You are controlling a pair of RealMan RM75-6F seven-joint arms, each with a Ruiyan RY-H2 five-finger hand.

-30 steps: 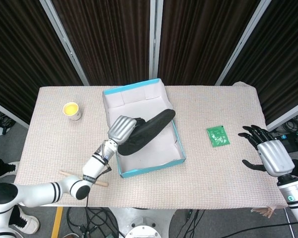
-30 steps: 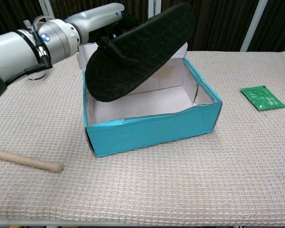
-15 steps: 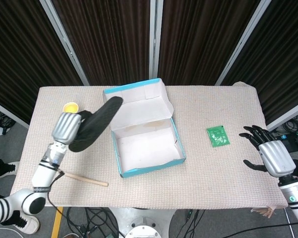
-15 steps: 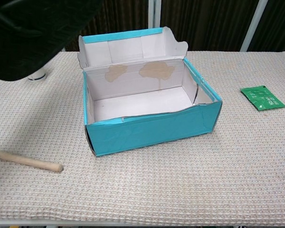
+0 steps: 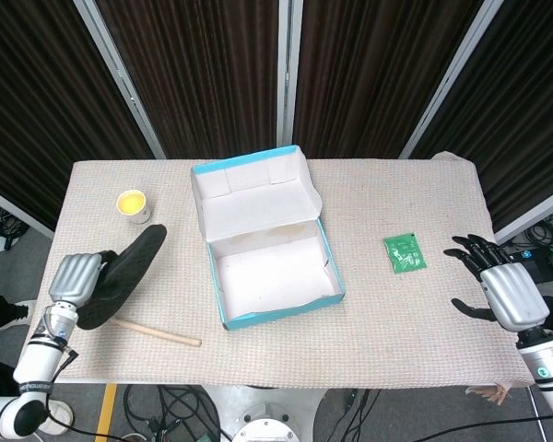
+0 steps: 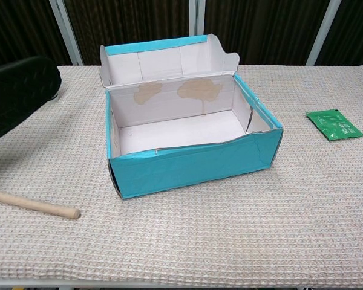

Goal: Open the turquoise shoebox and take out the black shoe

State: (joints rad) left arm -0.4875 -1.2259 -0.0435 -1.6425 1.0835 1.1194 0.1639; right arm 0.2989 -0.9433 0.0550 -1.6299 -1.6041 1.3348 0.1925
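Note:
The turquoise shoebox (image 5: 330, 261) (image 6: 199, 163) stands open mid-table with its lid folded back and nothing inside. My left hand (image 5: 71, 277) holds the black shoe (image 5: 122, 275) over the table's left part, sole turned outward. In the chest view only the shoe (image 6: 19, 90) shows, at the left edge, and the left hand is hidden there. My right hand (image 5: 507, 287) hovers at the table's right edge with its fingers spread, holding nothing.
A wooden stick (image 5: 157, 331) (image 6: 33, 205) lies on the table near the front left, just under the shoe. A small cup of yellow liquid (image 5: 134, 204) stands at the back left. A green packet (image 5: 405, 251) (image 6: 334, 124) lies right of the box.
My left hand has carried the shoe up out of the box, then left and down toward the table's left front. The right hand has stayed put.

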